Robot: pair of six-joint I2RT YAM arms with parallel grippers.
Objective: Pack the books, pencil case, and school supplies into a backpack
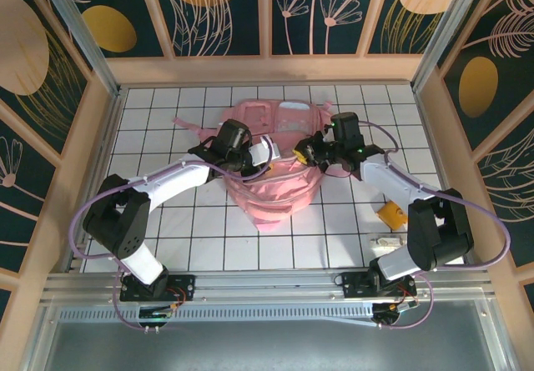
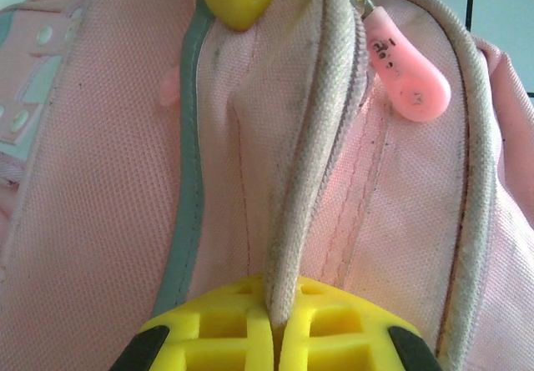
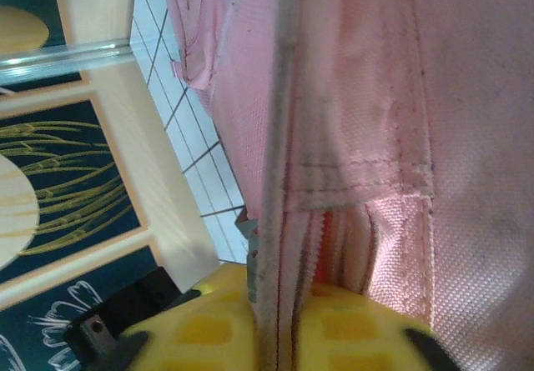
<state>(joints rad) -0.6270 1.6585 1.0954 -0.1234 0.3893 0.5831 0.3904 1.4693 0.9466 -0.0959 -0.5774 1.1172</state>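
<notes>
Left gripper (image 2: 274, 325): clenched on backpack (image 2: 108, 179) rim; right gripper (image 3: 271, 308) likewise. Draw them apart evenly; mind zipper pull (image 2: 409, 83) beyond your left one.

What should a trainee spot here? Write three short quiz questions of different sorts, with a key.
1. True or false: the left tool is shut on the backpack edge.
2. Where is the orange item? A in the backpack; B on the table; C in the left tool.
3. Fill in: the zipper pull is ___ in colour.
Key: 1 true; 2 B; 3 pink.
</notes>
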